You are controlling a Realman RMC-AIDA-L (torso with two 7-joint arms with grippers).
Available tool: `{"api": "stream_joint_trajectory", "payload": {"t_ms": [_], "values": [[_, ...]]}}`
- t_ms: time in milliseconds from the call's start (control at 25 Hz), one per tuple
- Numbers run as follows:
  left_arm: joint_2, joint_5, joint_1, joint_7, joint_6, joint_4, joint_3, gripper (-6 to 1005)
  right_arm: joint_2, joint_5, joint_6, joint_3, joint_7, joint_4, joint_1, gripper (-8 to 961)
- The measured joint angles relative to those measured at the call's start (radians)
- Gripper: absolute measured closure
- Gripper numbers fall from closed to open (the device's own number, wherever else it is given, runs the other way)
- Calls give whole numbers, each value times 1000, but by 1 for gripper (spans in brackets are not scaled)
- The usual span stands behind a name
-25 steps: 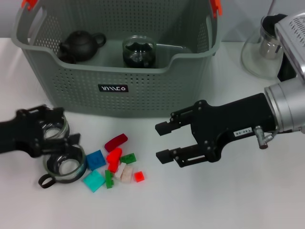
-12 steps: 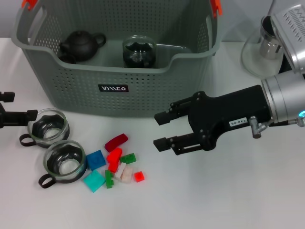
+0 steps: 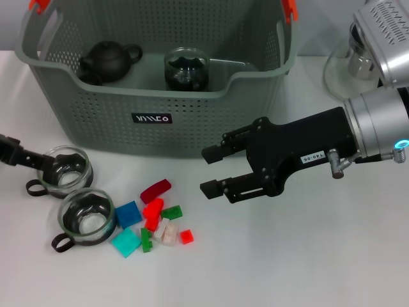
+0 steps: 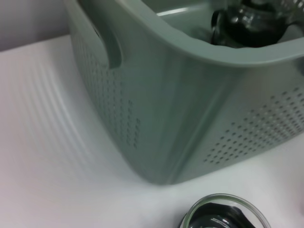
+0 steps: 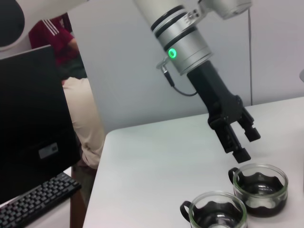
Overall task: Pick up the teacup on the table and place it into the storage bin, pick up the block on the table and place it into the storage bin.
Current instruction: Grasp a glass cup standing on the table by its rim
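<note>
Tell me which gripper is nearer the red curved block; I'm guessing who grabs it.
Right. The right gripper, fingers open, hovers just beside the red curved block toward the robot's right. The left gripper is farther off, by the teacups.

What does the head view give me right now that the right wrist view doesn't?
Only the head view shows the storage bin with a black teapot and a glass cup inside, the pile of blocks, and the right claw, open, hovering beside the blocks. Only the right wrist view shows the left claw fully, open just above the farther teacup, plus a keyboard and a person behind. Both show the two teacups on the table.
</note>
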Motion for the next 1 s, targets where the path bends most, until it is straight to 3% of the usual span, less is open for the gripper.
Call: {"api": "stream_joint_trajectory", "payload": {"t_ms": [240,600,1000], "values": [[2,76,-41,-80,-35,-4,68,117,4,-35,10,4,0,1,9,328],[3,102,-52,-186,-117,-48,182,124,5,-36,19,1,-10,14,9,327],[4,104,-60,-237,-180,-120,224,131,5,-36,23,-2,-26,37,10,328]]}}
